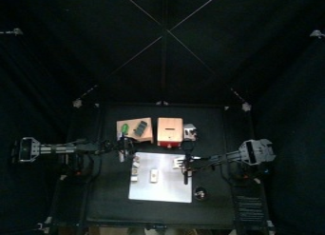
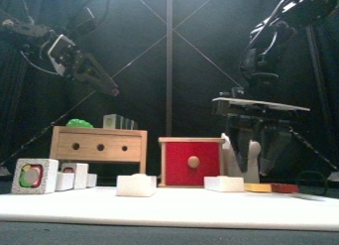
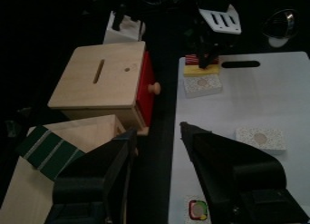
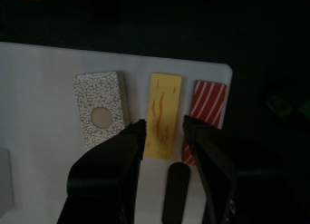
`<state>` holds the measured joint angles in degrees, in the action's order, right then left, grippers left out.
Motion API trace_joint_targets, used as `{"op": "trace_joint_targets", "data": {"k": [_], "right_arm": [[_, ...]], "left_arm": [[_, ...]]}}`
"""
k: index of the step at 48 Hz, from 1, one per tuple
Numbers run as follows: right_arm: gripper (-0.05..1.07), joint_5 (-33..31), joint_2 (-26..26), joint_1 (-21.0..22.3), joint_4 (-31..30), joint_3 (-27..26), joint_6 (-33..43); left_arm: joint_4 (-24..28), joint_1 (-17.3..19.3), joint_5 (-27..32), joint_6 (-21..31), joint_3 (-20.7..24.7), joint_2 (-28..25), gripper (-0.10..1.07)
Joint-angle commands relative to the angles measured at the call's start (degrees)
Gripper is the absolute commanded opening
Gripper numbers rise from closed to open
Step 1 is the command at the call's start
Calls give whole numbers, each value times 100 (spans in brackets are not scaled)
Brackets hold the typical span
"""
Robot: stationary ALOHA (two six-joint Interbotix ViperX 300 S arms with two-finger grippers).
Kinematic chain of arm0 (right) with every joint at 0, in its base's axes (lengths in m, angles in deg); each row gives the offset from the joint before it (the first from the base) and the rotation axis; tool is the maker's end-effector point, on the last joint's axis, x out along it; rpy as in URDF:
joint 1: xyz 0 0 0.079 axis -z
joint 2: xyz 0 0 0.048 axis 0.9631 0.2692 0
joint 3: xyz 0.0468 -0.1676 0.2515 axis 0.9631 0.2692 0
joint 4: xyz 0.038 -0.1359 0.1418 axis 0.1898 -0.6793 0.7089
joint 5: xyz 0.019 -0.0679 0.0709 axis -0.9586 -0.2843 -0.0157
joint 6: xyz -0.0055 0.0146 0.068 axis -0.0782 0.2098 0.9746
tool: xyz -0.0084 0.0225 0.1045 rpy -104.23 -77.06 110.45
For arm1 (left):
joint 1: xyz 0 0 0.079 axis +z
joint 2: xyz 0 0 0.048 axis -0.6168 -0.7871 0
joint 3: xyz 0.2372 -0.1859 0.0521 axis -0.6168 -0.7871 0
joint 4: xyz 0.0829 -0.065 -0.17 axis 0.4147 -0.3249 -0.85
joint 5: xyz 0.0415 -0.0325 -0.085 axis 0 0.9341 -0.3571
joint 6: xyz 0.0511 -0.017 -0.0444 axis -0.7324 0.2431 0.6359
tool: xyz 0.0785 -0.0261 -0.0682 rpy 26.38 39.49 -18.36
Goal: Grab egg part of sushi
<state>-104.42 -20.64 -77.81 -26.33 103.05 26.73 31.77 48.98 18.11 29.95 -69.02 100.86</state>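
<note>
While right claw [image 4: 162, 137] straddles yellow egg strip [image 4: 162, 114], jaws spread, wooden box [image 2: 98, 145] holds perhaps greens [image 2: 81, 123].

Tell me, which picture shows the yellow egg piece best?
The right wrist view: the yellow egg piece lies flat between the right gripper's open jaws. In the front view it's a thin sliver; in the left wrist view, small and far; from the top, indistinguishable.

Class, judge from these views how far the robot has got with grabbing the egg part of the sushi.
Done: the right gripper is lined up over the yellow egg piece, jaws open either side of it. In hand: nothing gripped yet; the egg piece lies flat on the white board. Left: close, lift. The left gripper waits apart.
</note>
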Motion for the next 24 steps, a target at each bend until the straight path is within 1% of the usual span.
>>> {"op": "trace_joint_targets", "data": {"k": [1, 11, 24], "right_arm": [[77, 9, -88, 26, -9, -88, 0], [77, 44, -44, 26, 0, -88, 26], [78, 413, 132, 62, -18, -62, 0]], "left_arm": [[-9, -9, -53, 9, 62, 9, 82], [-9, -9, -62, 0, 53, 9, 82], [-9, -9, -53, 9, 9, 9, 82]]}}
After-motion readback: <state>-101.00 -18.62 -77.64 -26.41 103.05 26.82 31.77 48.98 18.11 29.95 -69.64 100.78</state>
